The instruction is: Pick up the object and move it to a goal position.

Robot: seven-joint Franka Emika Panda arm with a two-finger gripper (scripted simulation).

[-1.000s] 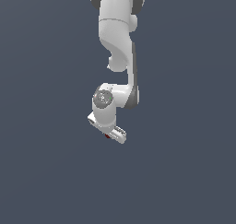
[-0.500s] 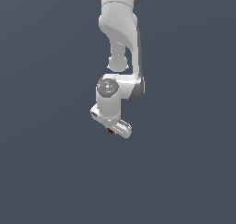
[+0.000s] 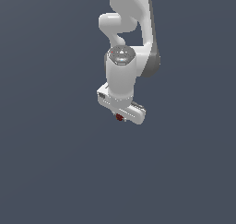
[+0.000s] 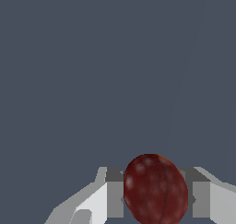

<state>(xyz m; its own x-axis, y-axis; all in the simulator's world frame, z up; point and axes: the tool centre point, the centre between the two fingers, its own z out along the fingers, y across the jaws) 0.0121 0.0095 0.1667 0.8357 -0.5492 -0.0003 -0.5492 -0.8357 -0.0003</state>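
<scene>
Plain slate-grey background fills both views, with no edge or seam visible; the white arm (image 3: 131, 38) reaches down from the top of the exterior view, wrist pointing downward; its gripper (image 3: 120, 118) is clamped on the object (image 3: 120, 117), a dark red, roundish lump that shows just below the white hand; in the wrist view the object (image 4: 156, 189) sits tight between the two grey fingers (image 4: 115, 193), touching both.
</scene>
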